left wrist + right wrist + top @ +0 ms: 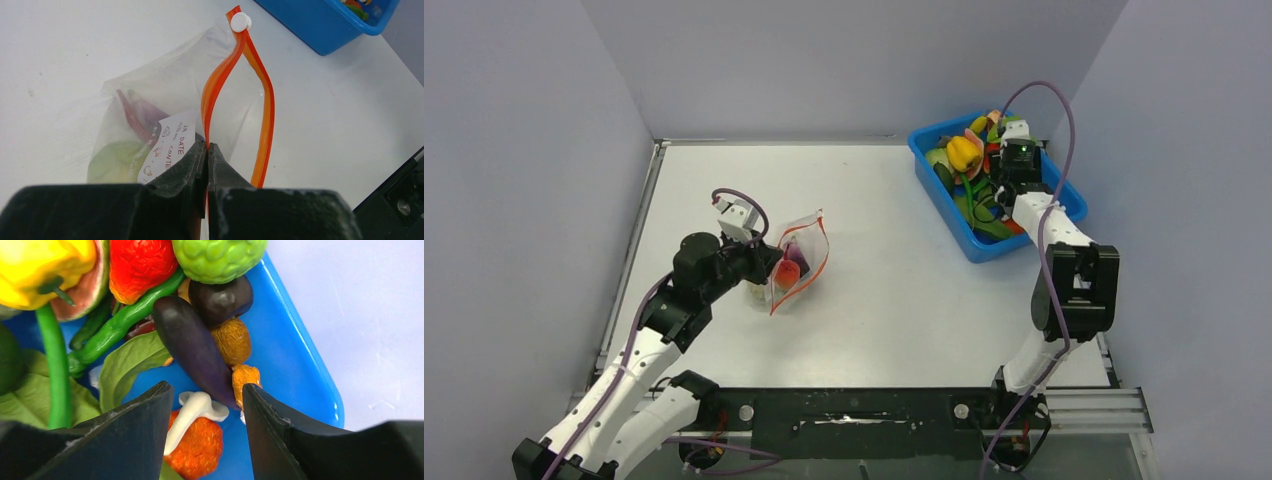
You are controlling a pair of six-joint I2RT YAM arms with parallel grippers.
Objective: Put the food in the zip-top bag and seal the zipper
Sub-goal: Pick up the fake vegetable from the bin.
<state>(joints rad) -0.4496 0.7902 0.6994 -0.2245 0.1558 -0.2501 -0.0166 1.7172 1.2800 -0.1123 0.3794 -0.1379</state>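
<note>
The clear zip-top bag (799,262) lies left of the table's middle with its mouth open; its orange-red zipper (216,87) splits into two strips, with a white slider (240,21) at the far end. Green and purple food (116,156) shows inside the bag. My left gripper (207,148) is shut on the near zipper strip. My right gripper (206,394) is open above the blue tub (1034,215), over a purple eggplant (192,345), a white mushroom (197,409) and an orange piece (199,447). A yellow pepper (963,152) and a green round fruit (218,257) lie in the tub too.
The blue tub (300,375) at the back right holds several more toy foods, among them a red strawberry-like piece (140,267), long green beans (125,322) and green leaves (127,365). Grey walls close in the table on three sides.
</note>
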